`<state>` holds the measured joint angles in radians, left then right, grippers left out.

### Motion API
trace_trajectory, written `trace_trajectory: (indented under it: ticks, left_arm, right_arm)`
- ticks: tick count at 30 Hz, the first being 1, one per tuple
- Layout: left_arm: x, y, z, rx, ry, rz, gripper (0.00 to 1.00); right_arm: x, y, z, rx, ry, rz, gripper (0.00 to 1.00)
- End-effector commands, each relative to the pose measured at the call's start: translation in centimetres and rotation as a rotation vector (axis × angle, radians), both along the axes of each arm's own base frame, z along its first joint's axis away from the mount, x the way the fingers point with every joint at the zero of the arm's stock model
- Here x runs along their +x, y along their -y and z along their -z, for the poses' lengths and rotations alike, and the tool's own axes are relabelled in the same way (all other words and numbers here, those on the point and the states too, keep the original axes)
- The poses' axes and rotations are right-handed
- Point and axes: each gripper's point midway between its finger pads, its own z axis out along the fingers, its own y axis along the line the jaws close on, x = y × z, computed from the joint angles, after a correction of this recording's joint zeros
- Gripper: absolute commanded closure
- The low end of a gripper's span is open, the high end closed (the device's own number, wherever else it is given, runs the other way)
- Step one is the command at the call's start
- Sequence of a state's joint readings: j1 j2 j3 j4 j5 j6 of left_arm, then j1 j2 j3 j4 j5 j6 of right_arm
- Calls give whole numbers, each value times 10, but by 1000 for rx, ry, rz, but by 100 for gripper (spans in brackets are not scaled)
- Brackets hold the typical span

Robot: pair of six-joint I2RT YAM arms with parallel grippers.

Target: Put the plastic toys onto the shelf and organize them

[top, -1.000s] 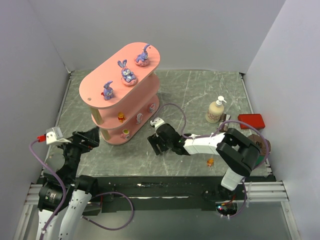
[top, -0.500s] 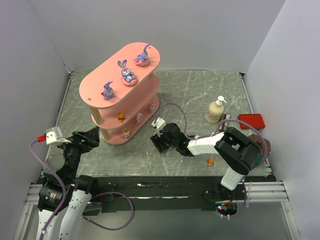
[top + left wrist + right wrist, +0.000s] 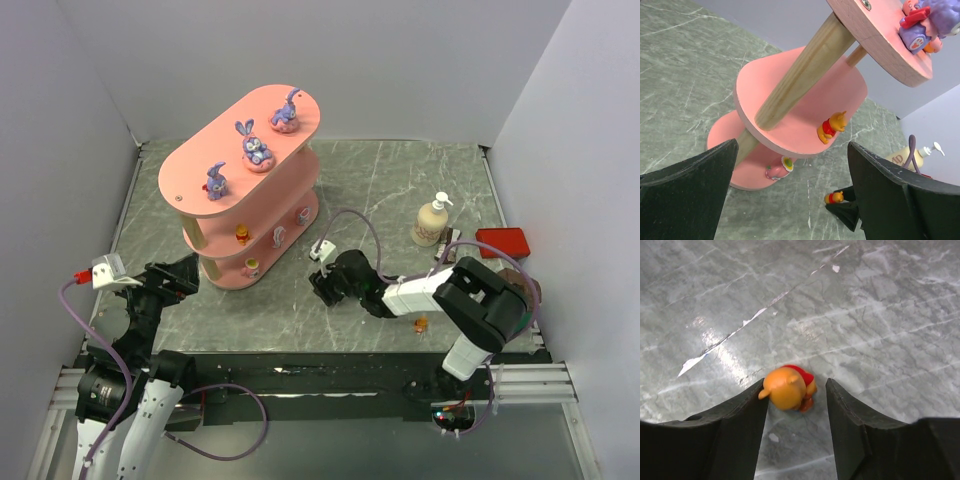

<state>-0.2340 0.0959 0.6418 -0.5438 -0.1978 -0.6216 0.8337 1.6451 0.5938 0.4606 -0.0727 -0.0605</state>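
Grabbing comes now: your right gripper (image 3: pixel 319 291) stands apart around the tiny orange plastic bear (image 3: pixel 787 388) on the grey table (image 3: pixel 865 315). Squeeze it softly next, then carry it to the tall pink shelf (image 3: pixel 190 165).

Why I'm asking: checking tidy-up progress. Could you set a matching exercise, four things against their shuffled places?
Things:
1 purple bunnies
2 orange bear toy
3 pump bottle
4 red box

Places:
A on the table, between the fingers of the right gripper
B on the top board of the shelf
C by the table's right edge
D standing just left of the red box in the top view

Pairs: 1-B, 2-A, 3-D, 4-C
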Motion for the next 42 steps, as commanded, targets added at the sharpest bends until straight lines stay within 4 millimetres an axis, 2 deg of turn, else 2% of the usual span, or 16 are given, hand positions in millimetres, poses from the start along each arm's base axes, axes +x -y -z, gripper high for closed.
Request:
trace_trajectory:
  ticks: [1, 5, 10, 16, 18, 19, 23, 32, 36, 37, 39, 40, 42]
  left_arm:
    - [0, 1, -12, -2, 31, 8, 4]
    - [-1, 1, -12, -2, 33, 10, 4]
    - [-1, 1, -12, -2, 33, 8, 4]
    - [-1, 2, -13, -3, 34, 11, 4]
    - [-1, 1, -12, -2, 33, 10, 4]
    - [-1, 2, -12, -2, 33, 13, 4]
    - [0, 1, -12, -2, 31, 8, 4]
    - [1, 2, -11, 0, 24, 11, 4]
    - [1, 2, -11, 0, 22, 10, 4]
    - [1, 2, -11, 0, 22, 11, 4]
    - [1, 2, -11, 0, 22, 10, 4]
    - [1, 2, -11, 0, 22, 10, 4]
    - [1, 2, -10, 0, 21, 11, 4]
  right_arm:
    - [-20, 13, 12, -17, -72, -4, 44]
    - [-21, 13, 11, -4, -82, 2, 45]
    - [-19, 14, 6, 12, -65, 15, 54]
    - [-15, 11, 6, 5, -57, 16, 56]
    - [-14, 10, 8, 0, -60, 16, 53]
    - [-13, 11, 8, -3, -57, 19, 47]
    - [-8, 11, 8, -15, -37, 29, 37]
    - [2, 8, 10, -48, 4, 10, 39]
    - [3, 7, 11, -49, 8, 7, 48]
    - [3, 6, 10, -46, 8, 5, 57]
    - [3, 6, 8, -33, 12, 9, 66]
    - [4, 5, 4, -19, 20, 13, 79]
    - [5, 5, -1, -7, 20, 29, 93]
